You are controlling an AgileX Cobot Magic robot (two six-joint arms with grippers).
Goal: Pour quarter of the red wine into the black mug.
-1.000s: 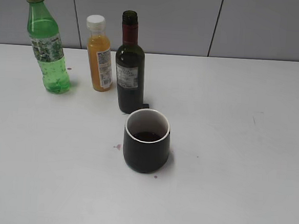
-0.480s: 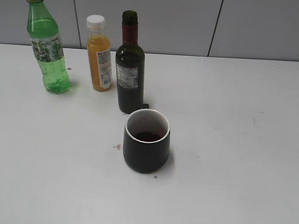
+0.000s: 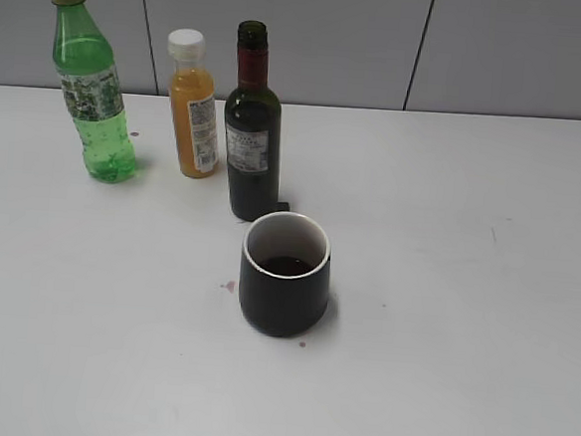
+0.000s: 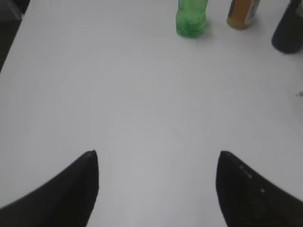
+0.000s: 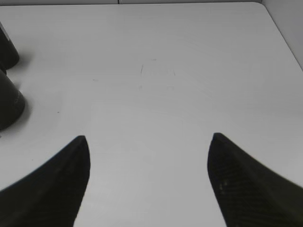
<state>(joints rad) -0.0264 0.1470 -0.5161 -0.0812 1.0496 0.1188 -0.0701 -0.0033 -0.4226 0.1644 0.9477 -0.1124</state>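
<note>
1. Red wine bottle [image 3: 252, 126]: stands upright and uncapped on the white table [image 3: 445, 289], toward the far edge, left of the table's middle. Its base also shows at the top right corner of the left wrist view.
2. Black mug [image 3: 285, 274]: stands upright just in front of the bottle, close to it; contact between the two cannot be determined. White inner wall; a shallow pool of dark red liquid covers the bottom.
3. Orange juice bottle [image 3: 193, 103]: white cap on, upright, just left of the wine bottle near the far edge.
4. Green bottle [image 3: 93, 82]: yellowish cap on, upright, toward the far left corner.
5. Small reddish spots lie on the table beside the mug, at its left and near side.
6. Left gripper [image 4: 156, 189]: fingers spread wide over bare table, holding nothing, well apart from the bottles.
7. Right gripper [image 5: 149, 177]: fingers spread wide over bare table, holding nothing; mug and wine bottle sit at the left edge of its view.
</note>
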